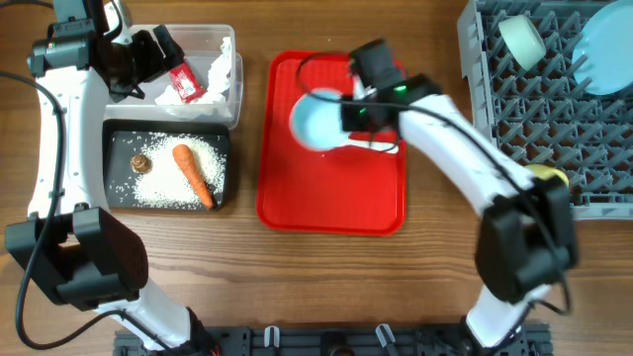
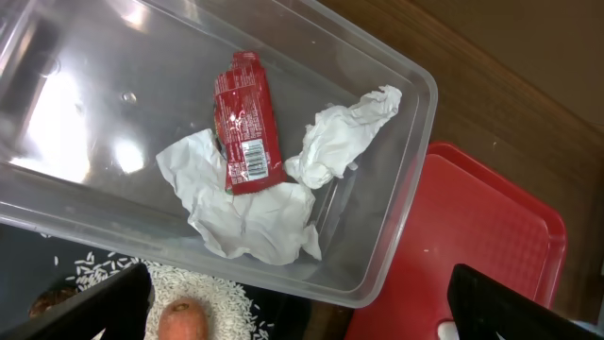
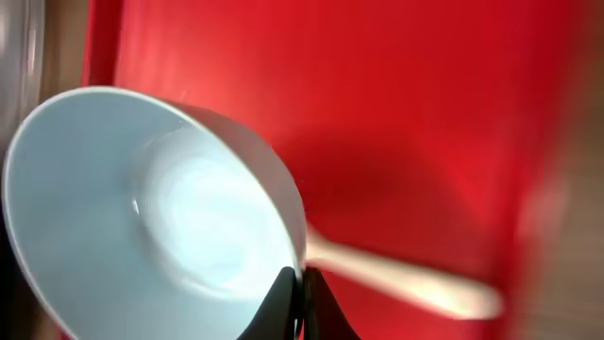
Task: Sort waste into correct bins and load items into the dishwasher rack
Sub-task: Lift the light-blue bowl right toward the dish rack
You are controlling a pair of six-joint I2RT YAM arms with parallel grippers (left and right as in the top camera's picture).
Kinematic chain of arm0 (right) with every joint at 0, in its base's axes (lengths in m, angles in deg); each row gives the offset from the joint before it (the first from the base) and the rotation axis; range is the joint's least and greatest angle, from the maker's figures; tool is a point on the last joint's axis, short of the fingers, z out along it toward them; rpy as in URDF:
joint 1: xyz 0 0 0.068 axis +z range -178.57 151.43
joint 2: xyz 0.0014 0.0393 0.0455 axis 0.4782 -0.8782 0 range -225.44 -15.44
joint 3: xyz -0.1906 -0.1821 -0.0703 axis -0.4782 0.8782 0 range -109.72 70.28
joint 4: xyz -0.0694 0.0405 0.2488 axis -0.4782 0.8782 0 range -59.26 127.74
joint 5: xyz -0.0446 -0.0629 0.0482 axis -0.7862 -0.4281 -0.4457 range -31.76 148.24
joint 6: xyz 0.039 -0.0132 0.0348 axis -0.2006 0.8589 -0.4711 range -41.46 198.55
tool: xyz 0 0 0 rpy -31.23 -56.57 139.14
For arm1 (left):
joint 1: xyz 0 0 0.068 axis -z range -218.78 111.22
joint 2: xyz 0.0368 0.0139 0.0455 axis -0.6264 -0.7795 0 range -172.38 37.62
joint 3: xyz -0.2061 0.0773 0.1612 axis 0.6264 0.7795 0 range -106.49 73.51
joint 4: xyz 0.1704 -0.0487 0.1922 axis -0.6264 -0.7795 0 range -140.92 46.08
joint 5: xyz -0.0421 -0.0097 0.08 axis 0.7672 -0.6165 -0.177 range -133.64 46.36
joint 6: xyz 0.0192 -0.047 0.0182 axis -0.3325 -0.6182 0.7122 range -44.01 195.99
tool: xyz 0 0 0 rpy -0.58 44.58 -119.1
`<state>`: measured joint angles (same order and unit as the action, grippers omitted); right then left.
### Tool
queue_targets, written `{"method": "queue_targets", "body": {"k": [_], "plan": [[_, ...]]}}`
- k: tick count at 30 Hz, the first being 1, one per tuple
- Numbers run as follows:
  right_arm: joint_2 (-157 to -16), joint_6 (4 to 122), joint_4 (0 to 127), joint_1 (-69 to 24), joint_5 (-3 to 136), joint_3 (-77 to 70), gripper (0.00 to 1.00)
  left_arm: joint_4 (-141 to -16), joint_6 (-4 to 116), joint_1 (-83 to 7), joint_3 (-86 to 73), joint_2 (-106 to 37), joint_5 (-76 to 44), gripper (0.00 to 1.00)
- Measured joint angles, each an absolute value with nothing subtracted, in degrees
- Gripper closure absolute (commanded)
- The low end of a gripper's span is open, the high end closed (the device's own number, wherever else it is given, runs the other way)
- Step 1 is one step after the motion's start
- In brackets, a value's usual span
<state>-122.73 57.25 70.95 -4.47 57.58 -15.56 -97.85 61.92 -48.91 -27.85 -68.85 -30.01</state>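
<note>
Overhead first: your left gripper (image 1: 150,61) hangs over the left end of the clear tub (image 1: 203,40) with its fingers spread wide and nothing between them. The red foil wrapper (image 1: 185,83) and the crumpled napkin (image 1: 224,65) are both inside that tub. Just below it is the black tub (image 1: 117,133), which has the rice (image 1: 163,188) scattered over its floor. The carrot (image 1: 194,175) lies diagonally on the rice, and the brown scrap (image 1: 140,163) is off to its left.

Your right gripper (image 1: 346,111) is over the red tray (image 1: 331,203), at the rim of the light blue bowl (image 1: 316,121), which is in the tray's upper left part. A bit of the white spoon (image 1: 384,147) pokes out beside the bowl. Over on the right, the dishwasher rack (image 1: 524,119) holds the mint-green bowl (image 1: 522,40) near its top left and the pale blue plate (image 1: 603,49) at its top right. Something yellow, probably the yellow cup (image 1: 549,175), peeks out from behind your right arm at the rack's front edge.

Left wrist cam: both fingers (image 2: 94,307) sit at the bottom corners of the shot, far apart. The wrapper lies right on top of the napkin in the clear tub, with the carrot's end and some rice below.

Right wrist cam: the fingertips (image 3: 283,293) are pressed together on the blue bowl's rim, pinching it. The bowl looks tilted, and you can't tell if its base touches the tray. The spoon is blurry and lies on the tray, its handle running out from behind the bowl.
</note>
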Motion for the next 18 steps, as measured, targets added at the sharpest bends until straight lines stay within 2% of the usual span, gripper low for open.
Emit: {"method": "queue_targets", "body": {"k": [10,18], "plan": [[-115.8,58.5,70.7,-9.2,25.4,-16.1,0.96,-97.9,61.9,-48.9,-27.9,-68.9,-30.0,0.00],[-112.6,58.8,70.4,-19.1,1.1,-16.1,0.96,-97.9,61.9,-48.9,-27.9,-68.9,-30.0,0.00]]}}
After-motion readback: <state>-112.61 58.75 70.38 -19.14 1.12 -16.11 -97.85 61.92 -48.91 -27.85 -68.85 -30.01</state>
